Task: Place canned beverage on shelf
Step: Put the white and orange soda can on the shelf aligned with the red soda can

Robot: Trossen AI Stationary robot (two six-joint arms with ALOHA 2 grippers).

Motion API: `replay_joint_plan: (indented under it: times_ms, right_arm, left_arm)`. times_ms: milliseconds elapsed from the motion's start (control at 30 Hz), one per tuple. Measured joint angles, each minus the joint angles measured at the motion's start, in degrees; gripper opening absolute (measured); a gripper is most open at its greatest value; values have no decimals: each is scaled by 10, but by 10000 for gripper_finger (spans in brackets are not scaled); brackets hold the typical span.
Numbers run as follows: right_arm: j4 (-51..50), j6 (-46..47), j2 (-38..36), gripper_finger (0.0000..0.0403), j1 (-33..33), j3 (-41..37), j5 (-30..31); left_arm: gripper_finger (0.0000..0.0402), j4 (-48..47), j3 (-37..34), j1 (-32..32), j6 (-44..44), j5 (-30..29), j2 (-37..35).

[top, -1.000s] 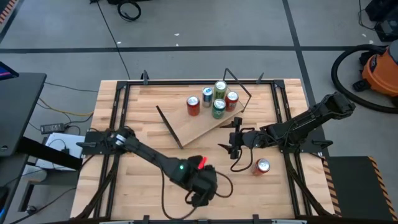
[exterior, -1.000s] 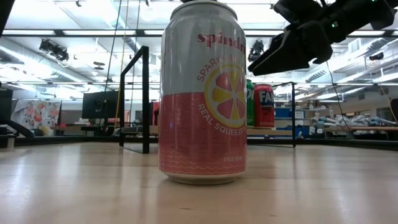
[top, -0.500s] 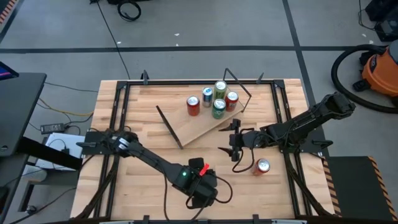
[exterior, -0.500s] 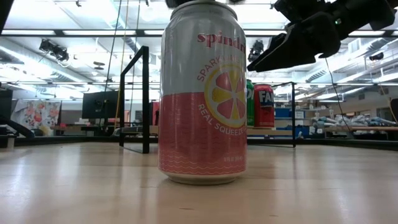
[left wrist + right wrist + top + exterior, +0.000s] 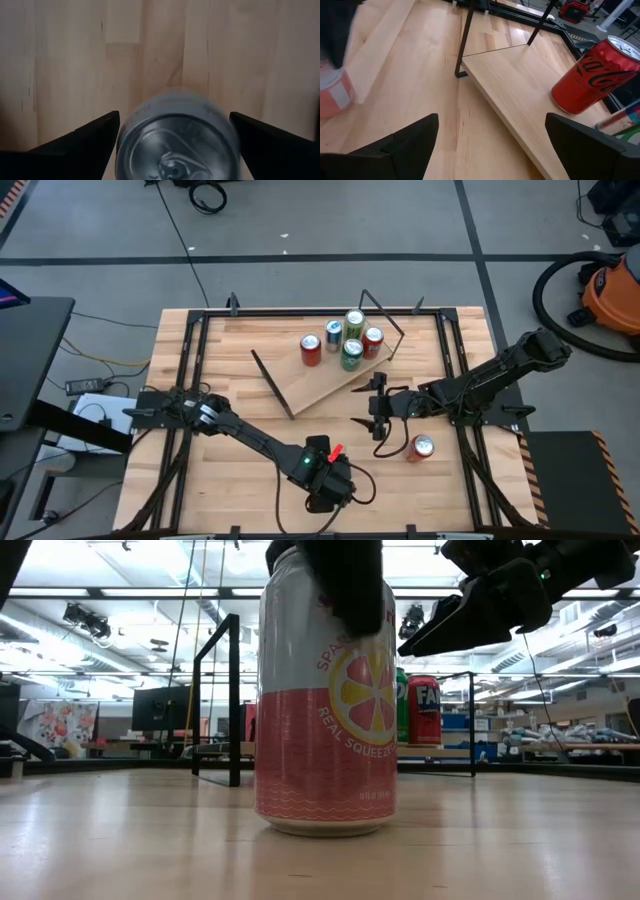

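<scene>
Wooden surface [image 5: 230,480] carrying the shelf [image 5: 330,380], on which five cans already stand at its far end, its near end bare; one pink can [image 5: 325,690] stands well toward the front edge from the shelf, and a red can [image 5: 421,447] waits off the shelf's right end. Left gripper [image 5: 175,145] hangs over the pink can, fingers wide either side and not closed. Right gripper [image 5: 377,423] hovers just beside the shelf's near edge, fingers spread and empty; open wood lies between can and shelf.

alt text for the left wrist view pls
Looking straight down, the left gripper is open, its two dark fingers on either side of a silver can top with a pull tab. The can stands on the light wooden tabletop, not yet gripped.
</scene>
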Motion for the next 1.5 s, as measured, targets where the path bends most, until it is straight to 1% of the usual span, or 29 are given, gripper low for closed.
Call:
replay_joint_plan:
  times_ms: [433,567,667,900,967,1167,1300,1400,1500]
  right_arm:
    - [4,1,0,378,0,0,-14]
    - [2,5,0,378,0,0,-18]
    - [4,5,0,378,0,0,-19]
    - [1,5,0,378,1,0,-19]
    - [-1,6,0,378,1,0,-19]
    - [-1,7,0,378,1,0,-26]
    - [-7,15,0,378,1,0,-49]
    - [-17,24,0,378,4,0,-47]
    - [-26,24,0,378,11,0,-29]
  left_arm:
    - [386,-4,0,8,18,2,15]
    - [385,3,0,11,19,15,20]
    - [370,3,0,12,28,17,23]
    - [308,8,0,20,41,24,22]
    - [299,6,0,23,54,30,22]
    - [298,-21,0,40,80,29,14]
    - [300,-49,0,57,106,9,1]
    - [300,-62,0,71,124,-1,-8]
    - [300,-81,0,84,150,-15,-20]
